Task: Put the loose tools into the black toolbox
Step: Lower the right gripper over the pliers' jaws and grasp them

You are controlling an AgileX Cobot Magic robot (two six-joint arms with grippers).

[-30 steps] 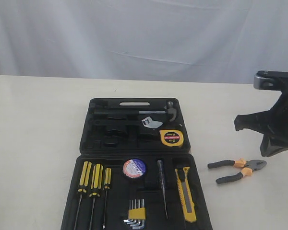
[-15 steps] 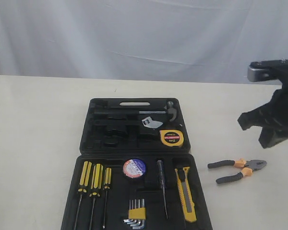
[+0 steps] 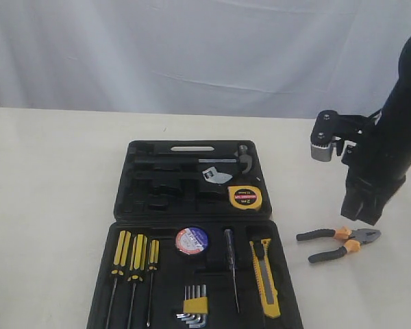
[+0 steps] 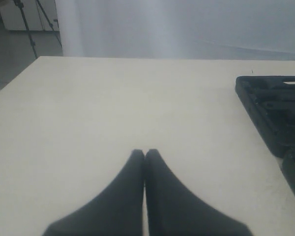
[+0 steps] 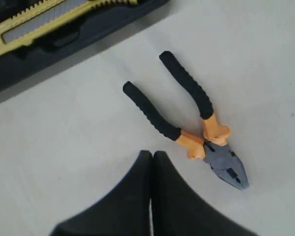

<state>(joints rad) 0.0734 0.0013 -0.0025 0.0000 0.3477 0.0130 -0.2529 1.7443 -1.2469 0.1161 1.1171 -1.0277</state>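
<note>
The black toolbox [image 3: 140, 195] lies open at the table's middle. In it rest the yellow tape measure [image 3: 245, 197], the black tape roll [image 3: 192, 240] and the yellow-black utility knife [image 3: 265, 277]. The black-orange-handled pliers [image 3: 339, 244] lie on the bare table just right of the case. My right gripper [image 3: 359, 214] points down just above and behind them; its wrist view shows it [image 5: 152, 154] shut and empty, close beside the pliers [image 5: 187, 123], with the knife [image 5: 49, 17] beyond. My left gripper [image 4: 144, 153] is shut and empty over bare table, the toolbox [image 4: 270, 108] off to one side.
Three yellow-black screwdrivers [image 3: 133, 257], a hex key set [image 3: 195, 305], a thin tester [image 3: 231, 267], a hammer [image 3: 243, 159] and a wrench [image 3: 216, 175] sit in the case. A white curtain [image 3: 192, 48] backs the table.
The right arm has swung in from the right edge, turned its gripper downward and come leftward to hang over the pliers. Tools and case have not moved.
</note>
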